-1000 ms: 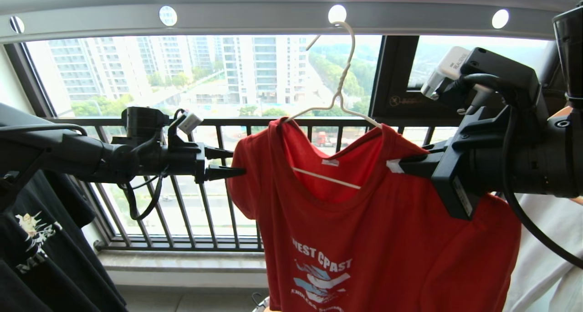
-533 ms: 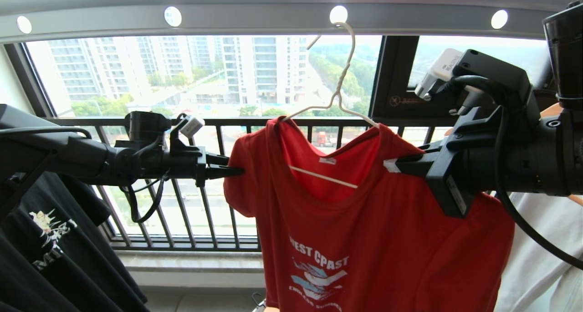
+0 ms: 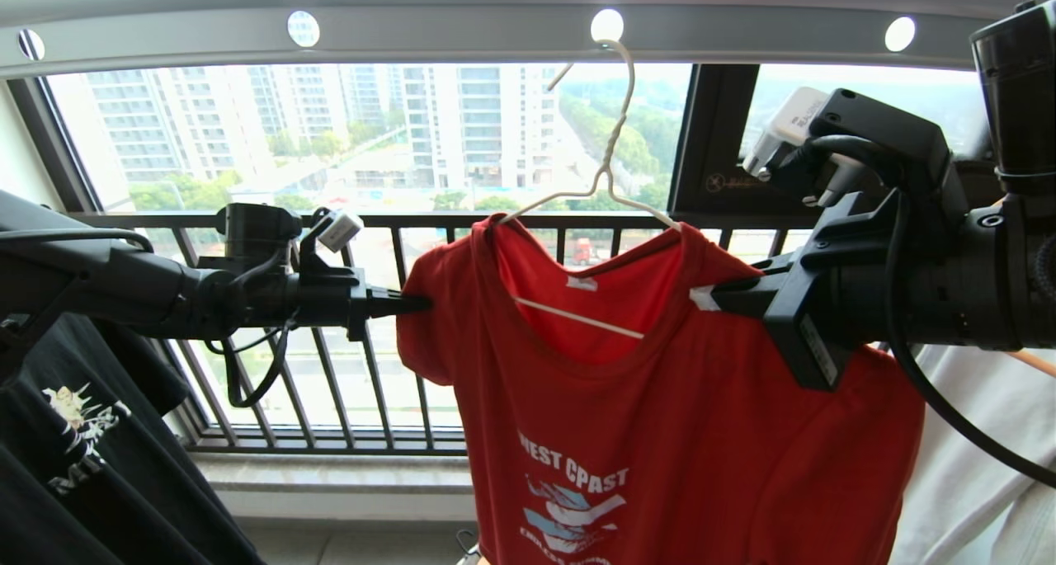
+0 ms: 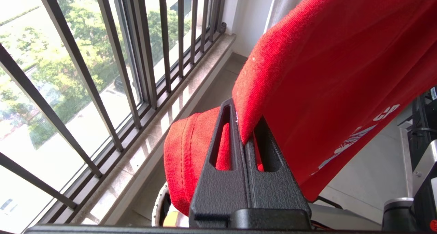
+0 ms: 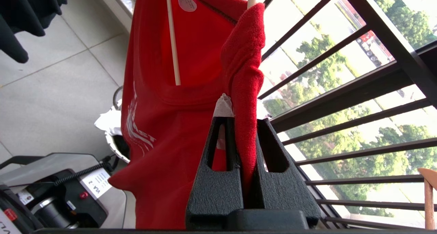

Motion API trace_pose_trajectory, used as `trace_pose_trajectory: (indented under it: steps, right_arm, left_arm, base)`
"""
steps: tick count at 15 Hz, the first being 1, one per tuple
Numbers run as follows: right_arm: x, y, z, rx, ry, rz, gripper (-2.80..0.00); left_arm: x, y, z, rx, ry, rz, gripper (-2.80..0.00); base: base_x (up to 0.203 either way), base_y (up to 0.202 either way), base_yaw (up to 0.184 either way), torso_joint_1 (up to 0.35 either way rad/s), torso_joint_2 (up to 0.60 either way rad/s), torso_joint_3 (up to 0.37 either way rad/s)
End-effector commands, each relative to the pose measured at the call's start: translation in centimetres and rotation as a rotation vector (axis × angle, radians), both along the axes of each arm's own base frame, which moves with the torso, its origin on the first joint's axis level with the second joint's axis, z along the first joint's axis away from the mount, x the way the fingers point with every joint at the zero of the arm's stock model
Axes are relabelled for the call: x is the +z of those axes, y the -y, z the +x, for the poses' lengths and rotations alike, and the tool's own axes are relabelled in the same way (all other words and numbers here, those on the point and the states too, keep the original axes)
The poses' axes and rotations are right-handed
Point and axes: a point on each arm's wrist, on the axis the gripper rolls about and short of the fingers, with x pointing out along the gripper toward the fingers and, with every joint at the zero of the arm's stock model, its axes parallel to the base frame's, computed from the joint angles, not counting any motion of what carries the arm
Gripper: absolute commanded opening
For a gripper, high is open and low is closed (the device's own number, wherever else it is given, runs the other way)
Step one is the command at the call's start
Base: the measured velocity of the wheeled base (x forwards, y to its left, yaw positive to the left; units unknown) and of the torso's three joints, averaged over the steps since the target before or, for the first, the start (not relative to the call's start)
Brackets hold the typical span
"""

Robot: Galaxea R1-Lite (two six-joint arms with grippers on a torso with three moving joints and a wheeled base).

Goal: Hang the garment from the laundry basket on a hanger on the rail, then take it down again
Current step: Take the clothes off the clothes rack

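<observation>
The red garment [image 3: 660, 433] hangs on the thin cream hanger [image 3: 615, 136], whose hook sits in a hole of the grey rail [image 3: 454, 33]. My left gripper [image 3: 417, 303] reaches in level from the left and is shut on the fabric where the garment's left sleeve meets the shoulder; in the left wrist view the red cloth [image 4: 324, 73] is pinched between the left gripper's [image 4: 243, 124] black fingers. My right gripper [image 3: 709, 297] is shut on the garment's right shoulder; in the right wrist view a fold [image 5: 244, 90] runs down between the right gripper's [image 5: 243, 121] fingers. The laundry basket's rim [image 4: 157, 208] shows below on the floor.
A black T-shirt [image 3: 99, 449] hangs at the far left and a white shirt [image 3: 982, 466] at the far right. The black barred window railing [image 3: 330, 367] stands close behind the garment. A wooden hanger's end [image 5: 428, 193] and the robot's base [image 5: 51, 189] are nearby.
My left gripper's fingers have closed on the garment's left sleeve edge, and the garment has shifted slightly left. The right gripper has kept its hold.
</observation>
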Motion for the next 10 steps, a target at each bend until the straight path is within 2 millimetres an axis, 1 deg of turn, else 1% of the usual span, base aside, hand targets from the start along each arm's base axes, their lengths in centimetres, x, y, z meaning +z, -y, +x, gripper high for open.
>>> trace_pose_trajectory:
  steps: [1, 4, 7, 10]
  right_arm:
    - [-0.1, -0.1, 0.1, 0.001, -0.003, -0.005, -2.80]
    - [-0.1, -0.2, 0.2, 0.000, -0.003, -0.005, -2.80]
    - [-0.1, -0.2, 0.2, 0.000, -0.003, -0.004, -2.80]
    - [0.0, -0.2, 0.2, 0.001, -0.001, -0.004, -2.80]
  left_arm:
    - [0.5, -0.6, -0.5, 0.026, -0.006, -0.001, -2.80]
    - [1.1, -1.0, -0.8, 0.176, -0.110, 0.001, -2.80]
    - [0.0, -1.3, -0.5, 0.293, -0.177, 0.029, -2.80]
    - [-1.1, -1.4, -0.7, 0.318, -0.230, 0.037, -2.80]
  base:
    - [0.000, 0.000, 0.000, 0.000, 0.00, 0.000]
    - [0.000, 0.000, 0.000, 0.000, 0.00, 0.000]
    - [0.000, 0.000, 0.000, 0.000, 0.00, 0.000]
    - [0.000, 0.000, 0.000, 0.000, 0.00, 0.000]
